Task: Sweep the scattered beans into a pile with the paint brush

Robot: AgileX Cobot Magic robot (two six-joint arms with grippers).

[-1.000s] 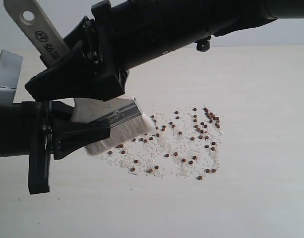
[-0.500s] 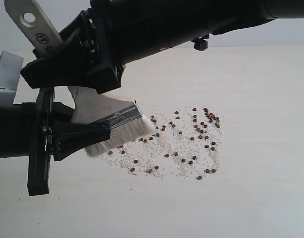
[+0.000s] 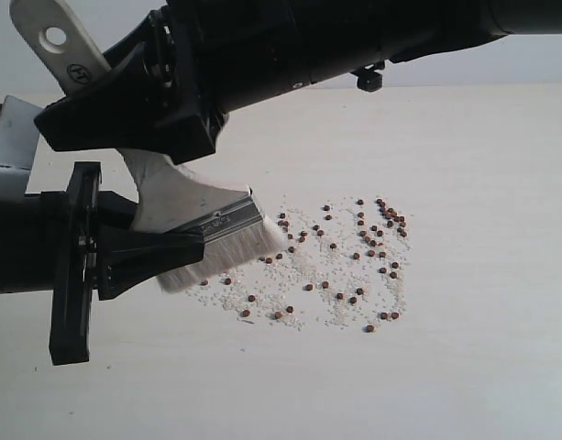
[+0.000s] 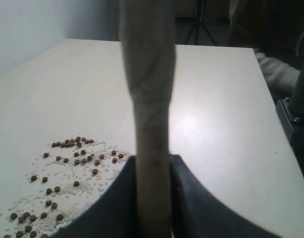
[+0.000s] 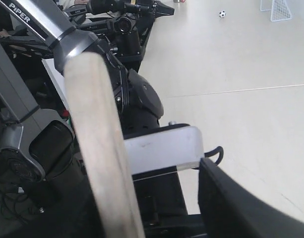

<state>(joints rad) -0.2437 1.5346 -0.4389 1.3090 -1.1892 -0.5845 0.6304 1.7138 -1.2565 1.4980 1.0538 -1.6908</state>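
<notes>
The paint brush (image 3: 184, 197) stands tilted, its whitish bristles (image 3: 227, 258) held above the table, in front of the left part of the beans (image 3: 354, 257) in the exterior view. These reddish-brown beans lie spread in a loose patch among whitish crumbs, with no pile in view. My left gripper (image 3: 193, 240) is shut on the brush near its silver band; both fingers press the handle (image 4: 147, 99) at the left gripper (image 4: 152, 163). Beans (image 4: 72, 158) lie beside it. My right gripper (image 3: 74, 124) straddles the upper handle (image 5: 97, 139), open. One finger (image 5: 226, 198) of the right gripper (image 5: 152, 188) stands apart from the wood.
The pale table (image 3: 482, 275) stretches right of and in front of the beans. A grey metal part (image 3: 10, 137) sits at the left edge. The right arm (image 3: 354, 37) crosses the top of the exterior view. Arm bases and cables (image 5: 37, 148) crowd behind the handle.
My right gripper has risen a little along the handle, baring more of the pale wood below it. The bristles, left gripper and beans have stayed in place.
</notes>
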